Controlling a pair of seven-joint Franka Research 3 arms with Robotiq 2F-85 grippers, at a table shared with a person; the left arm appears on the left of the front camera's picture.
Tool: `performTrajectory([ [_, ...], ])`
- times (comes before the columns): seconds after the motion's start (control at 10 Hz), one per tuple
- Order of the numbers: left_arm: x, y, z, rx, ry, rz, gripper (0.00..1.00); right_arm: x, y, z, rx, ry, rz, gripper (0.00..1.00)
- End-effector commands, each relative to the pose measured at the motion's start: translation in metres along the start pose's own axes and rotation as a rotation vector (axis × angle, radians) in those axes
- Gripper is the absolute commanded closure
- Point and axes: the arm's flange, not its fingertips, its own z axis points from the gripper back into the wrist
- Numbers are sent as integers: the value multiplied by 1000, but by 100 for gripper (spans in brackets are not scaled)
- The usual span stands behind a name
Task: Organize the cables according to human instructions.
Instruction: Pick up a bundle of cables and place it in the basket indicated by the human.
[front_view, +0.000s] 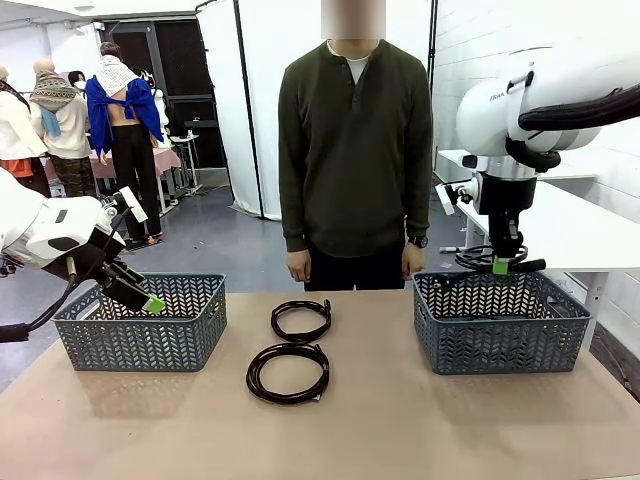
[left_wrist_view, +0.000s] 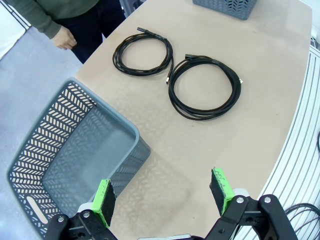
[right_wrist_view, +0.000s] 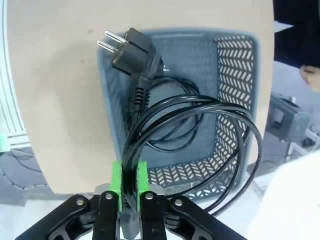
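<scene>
Right gripper (right_wrist_view: 129, 184) is up over the right basket (front_view: 500, 335), jaws clamped tight on a coiled cable (right_wrist_view: 136, 90), plug end sticking out toward the basket's rim. That one's close to home but not dropped yet.

Out on the table (front_view: 450, 420), two more lie in the middle between the baskets: the far cable (left_wrist_view: 142, 72) and the near cable (left_wrist_view: 202, 116), just beside each other, both untouched.

Left gripper (left_wrist_view: 162, 195) hovers by the left basket (front_view: 140, 335), jaws wide apart, nothing in them, and that basket looks bare inside.

I'd call it around the midway mark: one cable about to land, two left to sort. The person (front_view: 355, 150) stands at the far side, arms down, giving no pointing to read.

Harder to call: under the held coil there may be another cord lying in the right basket, but the loops overlap and I can't separate them. From the front, the lattice wall screens that basket's floor.
</scene>
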Motion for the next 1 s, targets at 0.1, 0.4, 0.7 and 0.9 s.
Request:
performTrajectory([
  [0.1,0,2,-1,-7,-12,7,0,-9,-17,-16,-48,39,3,100],
  [0.4,0,2,-1,-7,-12,7,0,-11,-32,-28,-41,17,8,100],
  [0.7,0,2,-1,-7,-12,7,0,-7,-40,-37,-32,-2,-11,100],
  [0.9,0,2,-1,-7,-12,7,0,-6,-44,-40,-30,-3,-16,100],
])
